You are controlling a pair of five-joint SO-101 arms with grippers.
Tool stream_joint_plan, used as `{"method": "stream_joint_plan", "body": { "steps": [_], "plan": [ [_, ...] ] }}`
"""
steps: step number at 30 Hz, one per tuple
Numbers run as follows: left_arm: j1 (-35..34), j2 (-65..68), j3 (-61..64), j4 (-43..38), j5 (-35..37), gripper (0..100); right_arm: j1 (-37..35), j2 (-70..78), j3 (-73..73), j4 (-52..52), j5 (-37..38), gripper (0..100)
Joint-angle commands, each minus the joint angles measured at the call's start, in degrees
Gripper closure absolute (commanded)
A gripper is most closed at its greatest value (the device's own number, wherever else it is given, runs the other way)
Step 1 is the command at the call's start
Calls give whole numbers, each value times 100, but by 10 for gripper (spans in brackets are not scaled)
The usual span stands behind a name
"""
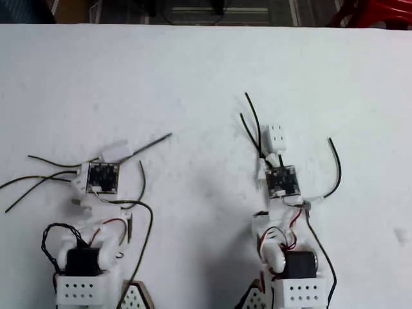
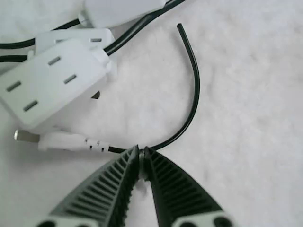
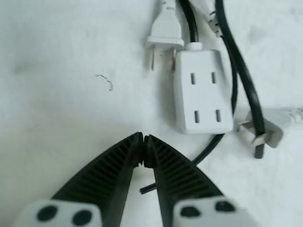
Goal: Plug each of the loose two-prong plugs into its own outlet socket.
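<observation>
My left gripper (image 2: 142, 154) is shut, its tips touching a thin black cable (image 2: 191, 99) that curves away from a white two-prong plug (image 2: 66, 141) lying flat. Right behind that plug sits a white outlet block (image 2: 52, 80) with empty slots. My right gripper (image 3: 143, 141) is shut with nothing in it, just short of another white outlet block (image 3: 202, 92), also with empty slots. A loose white plug (image 3: 164, 35) lies beside that block with its prongs bare. A second plug (image 3: 265, 130) lies on the block's other side. From above, this block (image 1: 275, 135) lies just beyond the right arm.
Loose black cable ends (image 1: 38, 174) trail out left of the left arm, and more cables (image 1: 335, 164) curl around the right arm. The white tabletop (image 1: 206, 77) stretches far back. A small wire scrap (image 3: 106, 81) lies near the right gripper.
</observation>
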Motion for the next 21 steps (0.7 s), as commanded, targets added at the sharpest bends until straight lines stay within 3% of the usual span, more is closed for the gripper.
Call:
{"method": "stream_joint_plan", "body": {
  "steps": [1, 6, 12, 21],
  "plan": [
    [-40, -48, -18, 26, 9, 962, -338, -48, 53, 48, -26, 980],
    [-40, -48, -18, 26, 9, 962, -796, -66, -9, -154, 9, 978],
    [-40, -48, -18, 26, 9, 962, -936, -66, -941, -1648, 18, 978],
    [-40, -48, -18, 26, 9, 962, 136, -66, -2673, -3284, 18, 978]
  ]
}}
